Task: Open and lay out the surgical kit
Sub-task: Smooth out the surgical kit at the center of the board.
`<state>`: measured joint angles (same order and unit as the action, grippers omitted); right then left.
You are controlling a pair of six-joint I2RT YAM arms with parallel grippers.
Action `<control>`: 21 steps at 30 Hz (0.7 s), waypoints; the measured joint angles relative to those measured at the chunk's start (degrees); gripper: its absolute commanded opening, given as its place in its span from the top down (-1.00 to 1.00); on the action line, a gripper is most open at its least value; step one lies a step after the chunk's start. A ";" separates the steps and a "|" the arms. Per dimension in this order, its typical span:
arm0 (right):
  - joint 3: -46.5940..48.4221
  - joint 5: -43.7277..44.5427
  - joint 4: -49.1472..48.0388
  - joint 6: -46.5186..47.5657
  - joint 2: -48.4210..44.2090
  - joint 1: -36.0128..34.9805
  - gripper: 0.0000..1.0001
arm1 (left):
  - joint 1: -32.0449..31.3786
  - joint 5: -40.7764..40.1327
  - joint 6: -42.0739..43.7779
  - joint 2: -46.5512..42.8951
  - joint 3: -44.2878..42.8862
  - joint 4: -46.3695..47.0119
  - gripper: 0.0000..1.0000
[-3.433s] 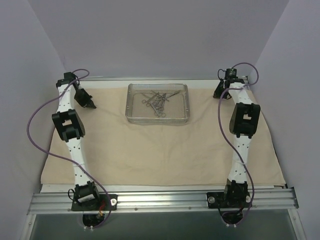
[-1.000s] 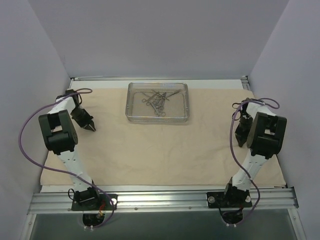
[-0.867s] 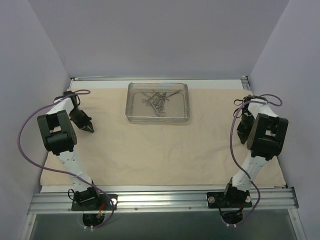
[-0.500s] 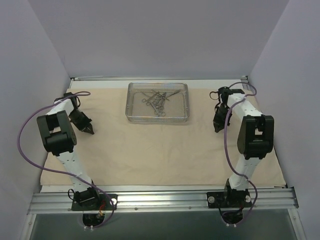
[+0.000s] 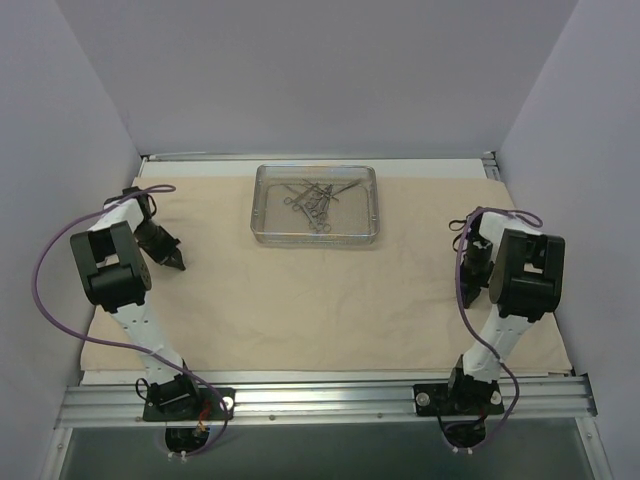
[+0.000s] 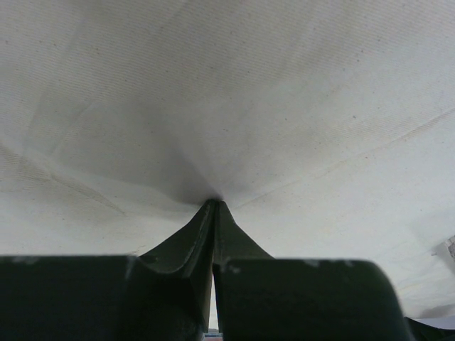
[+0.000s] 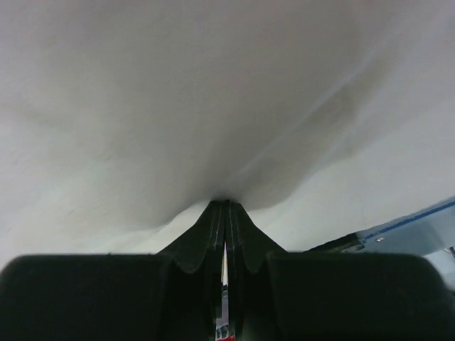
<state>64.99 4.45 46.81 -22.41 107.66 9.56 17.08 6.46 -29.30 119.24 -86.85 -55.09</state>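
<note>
The beige cloth wrap (image 5: 320,300) lies spread flat over the table. At its far middle stands the silver wire-mesh tray (image 5: 315,241), holding several thin steel ring-handled scissors and forceps (image 5: 315,198) in a loose heap. My left gripper (image 5: 176,264) is down on the cloth's left part. In the left wrist view its jaws (image 6: 215,202) are shut, and creases in the cloth (image 6: 284,106) run into the tips. My right gripper (image 5: 468,292) is low over the cloth's right part, shut, with its tips (image 7: 224,202) against a soft bulge of cloth (image 7: 178,106).
Pale walls close in on the left, right and back. An aluminium rail (image 5: 320,400) carries both arm bases at the near edge. Purple cables (image 5: 45,280) loop off each arm. A strip of table edge (image 7: 416,217) shows beyond the cloth in the right wrist view.
The right arm swung in toward the tray, then back out and nearer, with its jaws shut throughout. The left gripper stayed almost in place on the cloth and its jaws stayed shut.
</note>
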 measured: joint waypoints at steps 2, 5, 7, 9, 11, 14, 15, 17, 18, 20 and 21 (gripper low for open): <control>0.07 2.23 0.15 0.00 0.00 1.64 1.00 | 0.02 -0.04 0.02 0.00 0.00 -0.02 0.81; 2.21 4.46 0.96 -0.02 -0.02 2.62 1.00 | 0.02 -0.17 0.09 -0.02 0.00 -0.04 0.81; 4.55 4.31 1.27 -0.33 -0.39 1.55 1.00 | 0.00 -0.50 0.37 -0.20 0.00 -0.02 0.81; 5.53 2.51 0.72 -1.53 -1.57 -0.37 1.00 | 0.00 -0.66 0.63 -0.24 0.00 0.00 0.82; 5.14 0.13 -0.02 -3.10 -3.06 -1.97 1.00 | 0.00 -0.63 0.90 -0.26 -0.02 0.00 0.82; 0.94 -4.42 -4.00 -6.36 -4.68 -3.32 1.00 | 0.00 -0.48 1.03 -0.26 0.00 0.00 0.82; -1.18 -5.25 -5.27 -7.58 -4.76 -3.13 1.00 | 0.00 -0.42 1.05 -0.26 -0.02 0.00 0.82; -4.76 -6.95 -5.97 -9.53 -4.74 -1.99 1.00 | 0.00 -0.33 1.09 -0.26 -0.02 0.02 0.82; -5.75 -7.67 -6.27 -10.51 -5.49 -1.20 1.00 | 0.00 -0.31 1.11 -0.26 -0.02 0.00 0.82; -7.52 -8.83 -7.19 -11.80 -6.82 0.92 1.00 | 0.00 -0.26 1.22 -0.26 -0.02 -0.02 0.82; -8.20 -9.29 -7.30 -12.20 -7.28 2.14 1.00 | 0.00 -0.26 1.25 -0.26 -0.02 -0.02 0.82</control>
<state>56.80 -4.84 39.51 -34.61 100.38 11.70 17.08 6.20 -28.05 118.98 -86.87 -55.11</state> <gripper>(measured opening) 0.027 0.090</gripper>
